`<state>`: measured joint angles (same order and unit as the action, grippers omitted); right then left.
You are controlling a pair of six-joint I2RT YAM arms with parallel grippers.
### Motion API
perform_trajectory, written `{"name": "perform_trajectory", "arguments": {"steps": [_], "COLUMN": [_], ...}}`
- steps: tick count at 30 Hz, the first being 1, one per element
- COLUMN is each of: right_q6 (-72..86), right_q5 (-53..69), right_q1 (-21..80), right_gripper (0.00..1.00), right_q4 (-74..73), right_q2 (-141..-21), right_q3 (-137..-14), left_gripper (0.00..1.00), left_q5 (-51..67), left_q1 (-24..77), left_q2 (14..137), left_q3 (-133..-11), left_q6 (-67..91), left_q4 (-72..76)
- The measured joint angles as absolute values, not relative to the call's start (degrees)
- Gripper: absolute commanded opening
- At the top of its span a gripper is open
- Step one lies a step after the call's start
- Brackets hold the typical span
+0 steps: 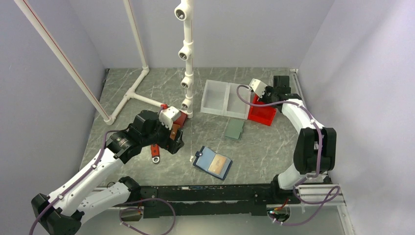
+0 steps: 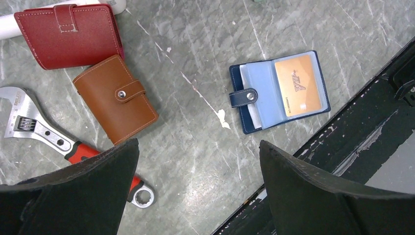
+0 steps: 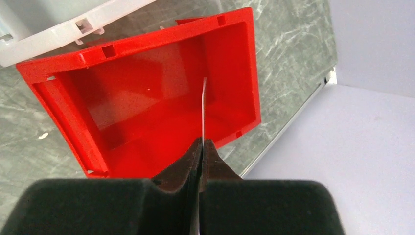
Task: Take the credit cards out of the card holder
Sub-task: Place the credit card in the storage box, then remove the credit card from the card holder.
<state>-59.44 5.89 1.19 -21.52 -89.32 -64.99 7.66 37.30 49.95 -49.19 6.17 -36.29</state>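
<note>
Grey marbled tabletop (image 1: 147, 88) between pale walls is what I'm working over. My right gripper (image 3: 201, 147) is clamped on a card (image 3: 203, 112), seen edge-on as a thin pale line, and hangs above the red bin (image 3: 235, 63) at the far right. I judge I'm holding it there to drop it in. That bin looks empty (I see only bare red floor), and the white tray (image 1: 215, 98) beside it looks empty from above too.

The holder (image 2: 279, 91) lies open and flat near the front edge, well apart from the bin. An orange card (image 2: 299, 84) shows in one of its clear sleeves, so the job isn't finished. My left gripper (image 2: 198, 147) hovers with its jaws spread wide and nothing between them, over the tabletop between the holder and a brown wallet (image 2: 116, 98). I read that as waiting to steady the holder. A red wallet (image 2: 68, 35) and a wrench (image 2: 39, 129) lie by the brown one, neither part of the job.
</note>
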Motion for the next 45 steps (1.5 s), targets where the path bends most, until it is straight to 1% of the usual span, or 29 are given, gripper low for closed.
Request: {"name": "perform_trajectory", "arguments": {"steps": [7, 12, 13, 17, 20, 24, 27, 31, 33, 34, 36, 37, 38, 39, 40, 41, 45], "right_q6": [-61.6, -62.6, -62.8, -63.1, -62.8, -60.9, -59.0, -55.8, -54.3, -53.4, -52.0, -51.1, -50.4, -49.5, -48.6, -47.7, -45.9], "right_q5": [5.9, 5.6, 5.5, 5.4, 6.1, 8.8, 12.6, 18.2, 20.7, 22.4, 26.6, 29.3, 31.5, 34.5, 37.5, 40.4, 52.5], "right_q1": [1.4, 1.6, 1.6, 1.6, 1.6, 1.5, 1.2, 1.1, 1.0, 1.0, 0.9, 0.9, 0.9, 0.9, 0.9, 0.9, 0.9], "right_gripper": [0.01, 0.02, 0.04, 0.25, 0.34, 0.38, 0.40, 0.41, 0.43, 0.46, 0.55, 0.64, 0.72, 0.82, 0.97, 0.99, 1.00], "right_q4": [-17.9, -14.5, -14.0, -13.2, -15.1, -21.2, -25.3, -30.4, -32.1, -33.5, -36.0, -37.3, -37.8, -37.6, -37.5, -37.4, -37.5], "right_q2": [-95.2, -96.0, -96.0, -96.1, -97.1, -98.8, -96.8, -89.6, -86.0, -83.9, -80.0, -77.6, -75.5, -72.4, -68.9, -65.4, -56.0], "right_q3": [-64.8, -62.2, -61.8, -61.0, -62.0, -65.2, -65.9, -65.9, -66.0, -66.1, -66.0, -65.9, -65.5, -64.3, -62.5, -60.4, -52.0], "left_gripper": [0.98, 0.98, 0.98, 0.98, 0.98, 0.98, 0.98, 0.97, 0.98, 0.98, 0.99, 0.99, 0.99, 0.99, 0.99, 0.99, 0.99], "left_q5": [7.7, 7.7, 7.7, 7.7, 7.7, 8.2, 9.3, 11.4, 12.9, 14.1, 16.2, 17.6, 18.6, 20.1, 21.5, 23.0, 26.6], "left_q1": [36.8, 36.5, 36.4, 35.9, 35.6, 35.6, 35.5, 35.5, 35.4, 35.4, 35.4, 35.4, 35.4, 35.4, 35.4, 35.4, 36.0], "left_q2": [50.0, 50.0, 50.0, 50.2, 50.3, 50.3, 50.3, 50.3, 50.4, 50.4, 50.4, 50.5, 50.5, 50.6, 50.9, 51.4, 54.4], "left_q3": [-49.2, -49.1, -49.1, -49.1, -49.1, -48.8, -48.5, -48.4, -48.4, -48.4, -48.4, -48.2, -47.8, -47.3, -46.8, -46.2, -43.5], "left_q6": [6.0, 6.0, 6.0, 5.6, 5.6, 5.6, 5.5, 5.4, 5.4, 5.7, 6.7, 8.0, 9.0, 10.9, 12.7, 15.0, 23.5], "left_q4": [-36.3, -36.2, -36.3, -36.2, -36.2, -36.1, -35.9, -35.4, -35.0, -34.7, -33.8, -32.8, -31.9, -30.5, -29.3, -28.0, -23.4]}}
